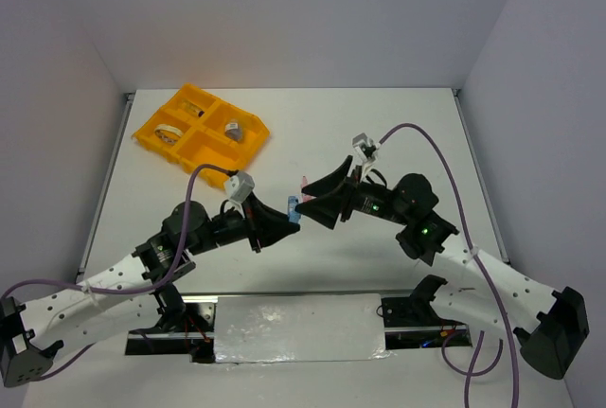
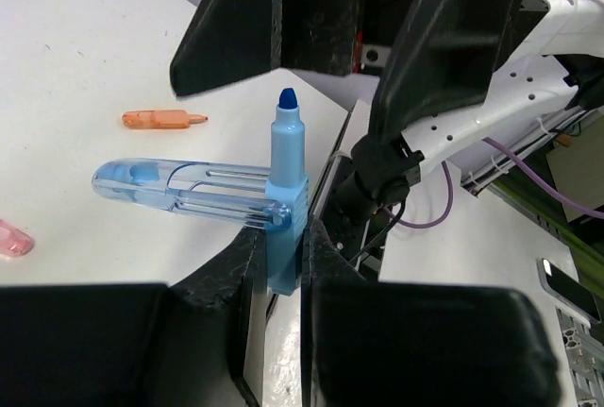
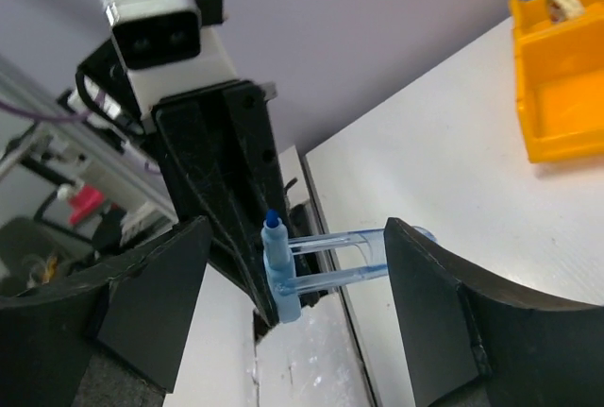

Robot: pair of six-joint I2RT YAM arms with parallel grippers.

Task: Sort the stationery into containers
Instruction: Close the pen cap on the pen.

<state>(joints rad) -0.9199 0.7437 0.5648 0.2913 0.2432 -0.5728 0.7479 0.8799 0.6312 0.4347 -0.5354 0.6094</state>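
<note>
My left gripper is shut on a light-blue marker piece with a clear blue cap sticking out sideways, held above the table. It also shows in the right wrist view. My right gripper is open, facing the left one, its fingers standing either side of the piece. An orange piece and a pink piece lie on the table beyond. The orange-yellow tray sits at the back left, holding a beige tape ring and a small grey-topped jar. The blue-and-white tube is out of view.
The pink piece lies just behind the two grippers. A white plate sits between the arm bases at the near edge. Purple cables loop over both arms. White walls close in the table on three sides.
</note>
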